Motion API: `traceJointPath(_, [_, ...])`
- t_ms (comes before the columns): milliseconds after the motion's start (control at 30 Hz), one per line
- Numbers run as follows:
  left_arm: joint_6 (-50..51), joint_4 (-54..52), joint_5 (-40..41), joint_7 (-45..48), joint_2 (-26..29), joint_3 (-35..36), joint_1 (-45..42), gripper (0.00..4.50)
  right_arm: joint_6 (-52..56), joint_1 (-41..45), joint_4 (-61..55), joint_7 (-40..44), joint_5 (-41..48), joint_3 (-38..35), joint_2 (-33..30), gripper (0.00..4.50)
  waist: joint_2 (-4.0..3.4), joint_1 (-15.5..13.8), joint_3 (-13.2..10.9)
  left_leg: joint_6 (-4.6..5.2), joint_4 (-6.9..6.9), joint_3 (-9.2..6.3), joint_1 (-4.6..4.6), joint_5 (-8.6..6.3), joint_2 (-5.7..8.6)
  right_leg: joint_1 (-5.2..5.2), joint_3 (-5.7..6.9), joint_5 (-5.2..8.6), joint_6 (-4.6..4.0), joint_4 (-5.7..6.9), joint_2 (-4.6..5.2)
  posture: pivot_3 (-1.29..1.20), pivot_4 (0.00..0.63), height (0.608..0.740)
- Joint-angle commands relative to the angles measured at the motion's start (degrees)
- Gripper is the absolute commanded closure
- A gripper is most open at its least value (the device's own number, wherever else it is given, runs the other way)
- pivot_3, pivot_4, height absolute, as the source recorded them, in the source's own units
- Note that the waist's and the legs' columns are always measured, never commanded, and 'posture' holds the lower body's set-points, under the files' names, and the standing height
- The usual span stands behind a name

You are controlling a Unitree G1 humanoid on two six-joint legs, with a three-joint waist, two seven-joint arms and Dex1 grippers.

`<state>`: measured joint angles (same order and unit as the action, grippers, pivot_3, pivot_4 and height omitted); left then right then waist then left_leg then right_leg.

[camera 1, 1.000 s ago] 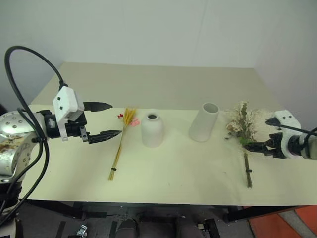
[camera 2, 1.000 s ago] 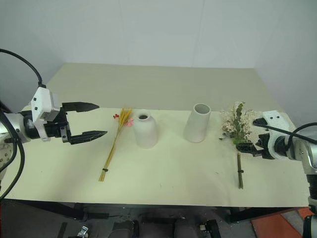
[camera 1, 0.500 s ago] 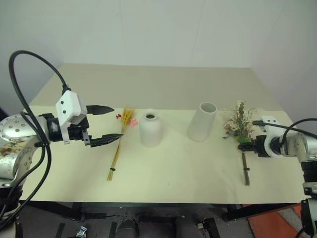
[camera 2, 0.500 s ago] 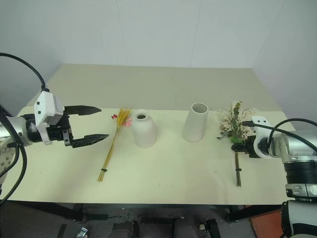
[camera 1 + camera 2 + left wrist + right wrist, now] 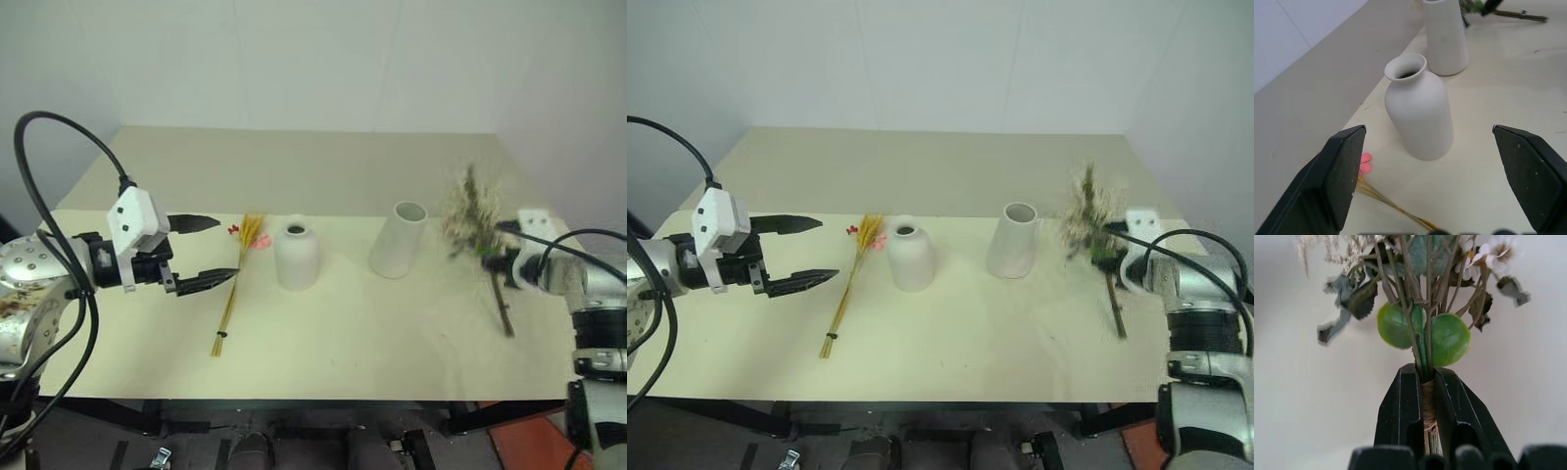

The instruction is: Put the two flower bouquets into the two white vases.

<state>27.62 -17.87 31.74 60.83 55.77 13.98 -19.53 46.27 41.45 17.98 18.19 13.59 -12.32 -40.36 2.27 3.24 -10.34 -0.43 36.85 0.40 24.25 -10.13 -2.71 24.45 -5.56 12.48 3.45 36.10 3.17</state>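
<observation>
The right gripper [image 5: 1426,396] clamps the bushy bouquet [image 5: 472,220] at its bound stems; light, floppy, probably top-heavy. The left gripper [image 5: 208,251] gapes empty.

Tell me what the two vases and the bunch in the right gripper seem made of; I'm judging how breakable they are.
Both the short vase and tall vase look like matte white ceramic or plaster: chalky, no shine. The bushy bunch looks artificial or dried, given smooth plastic-like green leaves, with brown twine around the stems.
</observation>
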Motion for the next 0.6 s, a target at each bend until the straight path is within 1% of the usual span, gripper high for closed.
traceJointPath(33, [-1.0, -0.7, 0.3, -0.1, 0.7, 1.8, -0.9, 0.00, -22.0, 2.4, -10.9, -3.1, -0.2, -5.2, 3.5, 4.33, -0.02, 0.2, 0.0, 0.00, 0.00, -0.01, 0.01, 0.00, -0.01, 0.01, 0.00, 0.01, 0.01, 0.01, -0.01, 0.00, 0.150, 0.740])
traceJointPath(67, [-1.1, -0.5, 0.2, -0.1, 0.7, 1.7, -1.1, 0.00, -25.0, 2.9, -12.9, -3.1, 1.4, -6.5, 5.6, 4.33, -0.03, 0.5, 0.0, 0.00, -0.04, -0.03, 0.01, 0.00, -0.01, 0.00, 0.02, 0.01, 0.00, 0.01, -0.02, 0.00, 0.150, 0.740])
traceJointPath(133, [-1.5, -0.3, -0.1, 0.3, 0.8, 1.3, -1.4, 0.00, -25.7, 4.9, -17.1, -0.7, 10.1, -10.7, 10.1, 4.33, -0.02, 0.8, 0.0, 0.00, -0.07, -0.09, 0.01, 0.00, -0.06, -0.01, 0.03, 0.00, -0.03, 0.00, -0.07, 0.00, 0.150, 0.740])
traceJointPath(200, [-1.5, -0.5, 0.0, 0.2, 0.8, 1.2, -1.5, 0.00, -26.3, 5.9, -20.8, -0.3, 14.0, -12.0, 13.0, 4.33, -0.03, 0.7, 0.0, 0.00, -0.07, -0.12, 0.02, 0.00, -0.08, -0.03, 0.04, -0.09, -0.19, 0.01, -0.08, 0.00, 0.150, 0.740])
traceJointPath(267, [-1.4, -0.6, 0.1, 0.1, 0.7, 1.4, -1.4, 0.00, -26.5, 6.4, -23.0, -0.4, 15.2, -11.4, 14.0, 4.33, -0.02, 0.5, 0.0, 0.00, -0.06, -0.12, 0.00, 0.00, -0.07, -0.08, 0.07, -0.18, -0.34, 0.00, -0.06, 0.00, 0.150, 0.740])
traceJointPath(400, [-1.4, -0.6, 0.2, 0.1, 0.8, 2.0, -0.8, 0.00, -24.4, 7.5, -26.1, -0.7, 20.1, -10.4, 16.7, 4.33, -0.03, 0.3, 0.0, 0.00, -0.03, -0.10, 0.00, 0.00, -0.04, -0.11, 0.10, -0.17, -0.33, -0.02, 0.00, 0.00, 0.150, 0.740])
traceJointPath(600, [-1.6, -0.4, 0.0, 0.1, 0.9, 2.2, -0.5, 0.00, -23.9, 5.9, -25.7, -0.6, 19.9, -6.9, 18.1, 4.33, -0.03, 0.6, 0.0, 0.00, -0.04, -0.11, -0.04, 0.00, -0.08, -0.08, 0.10, -0.16, -0.36, 0.05, -0.04, 0.00, 0.150, 0.740])
